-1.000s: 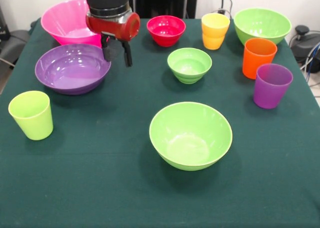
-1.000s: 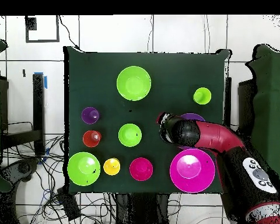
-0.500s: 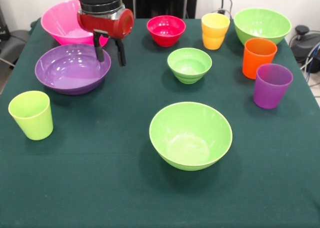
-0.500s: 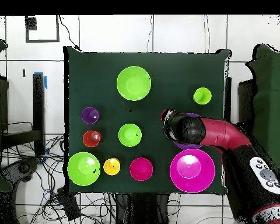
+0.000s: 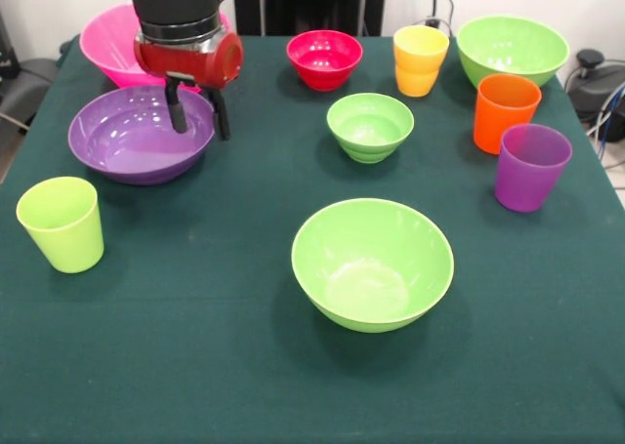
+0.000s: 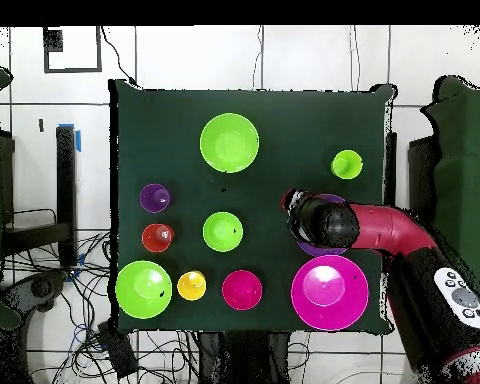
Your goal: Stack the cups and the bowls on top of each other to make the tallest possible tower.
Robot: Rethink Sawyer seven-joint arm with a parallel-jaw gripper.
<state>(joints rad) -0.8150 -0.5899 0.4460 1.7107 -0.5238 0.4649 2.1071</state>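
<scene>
In the front view the pincer (image 5: 196,118) hangs spread and empty over the purple bowl (image 5: 132,140), one finger above the bowl's inside, the other outside its rim; from overhead the arm (image 6: 384,232) hides most of that bowl and the fingers cannot be made out. No tower stands: every piece sits alone on the green counter (image 5: 195,346). The pink bowl (image 5: 112,40) lies just behind the purple one, and the lime green cup (image 5: 62,223) stands nearer the camera.

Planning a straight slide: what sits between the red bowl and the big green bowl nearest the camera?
The small green bowl lies roughly between them, per the front view.
</scene>
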